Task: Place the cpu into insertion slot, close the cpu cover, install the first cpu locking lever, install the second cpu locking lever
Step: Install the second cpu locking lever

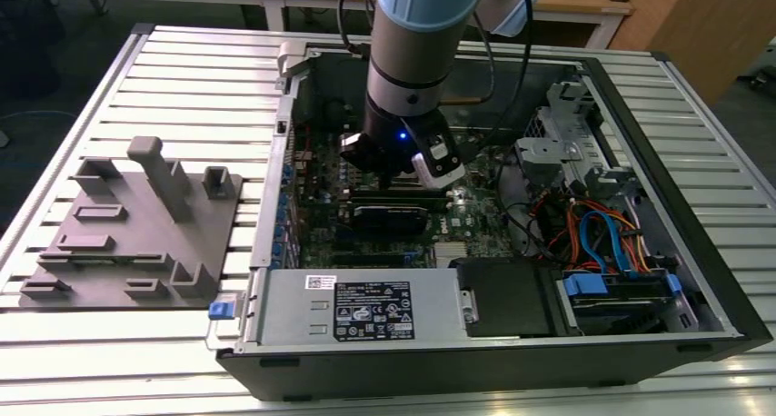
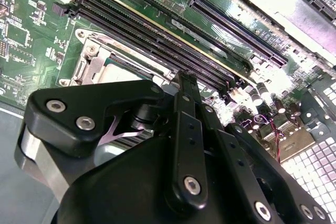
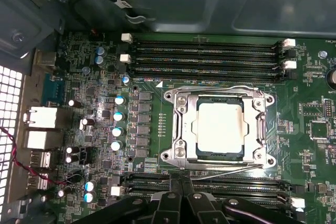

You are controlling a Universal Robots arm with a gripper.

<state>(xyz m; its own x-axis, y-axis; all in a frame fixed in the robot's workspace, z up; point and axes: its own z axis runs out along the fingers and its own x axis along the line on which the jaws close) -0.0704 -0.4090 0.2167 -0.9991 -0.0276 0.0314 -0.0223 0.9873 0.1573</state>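
My grey and blue arm (image 1: 412, 62) reaches down into the open black computer case (image 1: 679, 280) lying on a slatted metal table (image 1: 145, 80). Below me lies the green motherboard (image 3: 310, 93). In the first wrist view, the silver square cpu (image 3: 220, 128) sits in the metal-rimmed insertion slot (image 3: 179, 129), with the thin silver cpu cover (image 3: 253, 132) framing it. My black gripper (image 3: 182, 184) hovers just beside the socket, fingers drawn together, holding nothing.
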